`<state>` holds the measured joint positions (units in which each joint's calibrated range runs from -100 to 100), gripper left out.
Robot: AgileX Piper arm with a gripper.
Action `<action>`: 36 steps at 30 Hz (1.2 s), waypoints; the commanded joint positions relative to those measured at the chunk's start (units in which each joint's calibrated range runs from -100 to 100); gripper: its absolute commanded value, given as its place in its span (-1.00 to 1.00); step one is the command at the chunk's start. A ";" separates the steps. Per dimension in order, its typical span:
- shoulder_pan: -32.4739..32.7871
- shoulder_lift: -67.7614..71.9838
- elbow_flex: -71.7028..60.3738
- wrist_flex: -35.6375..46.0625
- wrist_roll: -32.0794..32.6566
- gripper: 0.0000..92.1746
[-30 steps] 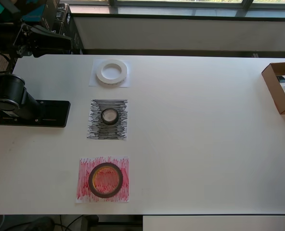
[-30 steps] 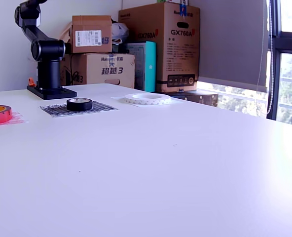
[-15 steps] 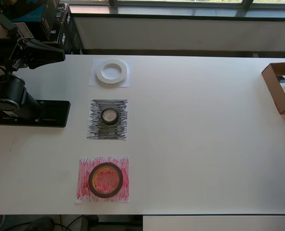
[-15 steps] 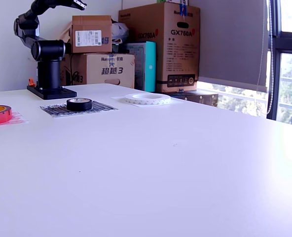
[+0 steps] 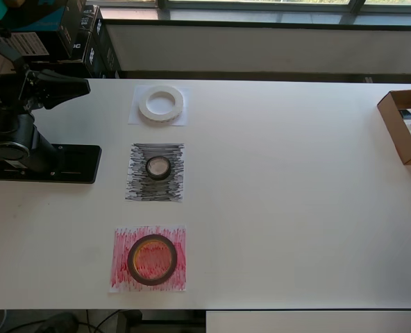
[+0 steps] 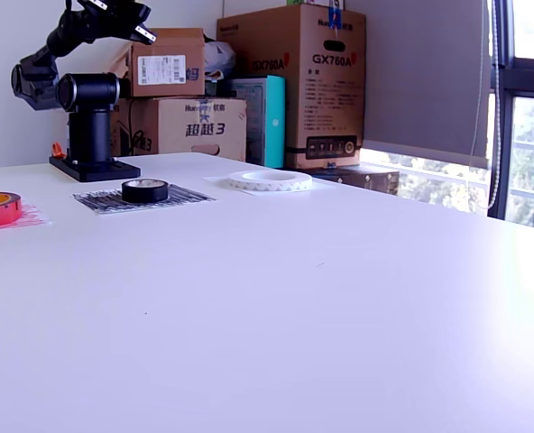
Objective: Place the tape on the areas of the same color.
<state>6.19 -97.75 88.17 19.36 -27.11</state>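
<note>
Tape rolls (image 5: pixel 162 104) rest on matching sheets (image 5: pixel 155 172) across white table (image 5: pixel 296 194)

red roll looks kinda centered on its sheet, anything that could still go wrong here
Little, probably. The red roll lies fully on the red sheet, roughly in the middle, though a nudge might push it partly off. The gripper hangs above the table beside the white roll; a sweep toward the rolls could knock that one first.
</note>
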 commanded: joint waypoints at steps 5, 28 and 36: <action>-0.49 -1.50 1.56 -0.56 0.11 -1.00; 0.61 -1.50 5.20 -1.33 0.19 -1.00; 2.82 -1.50 5.74 -1.33 0.19 -1.00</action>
<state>8.56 -98.79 94.01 18.14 -27.11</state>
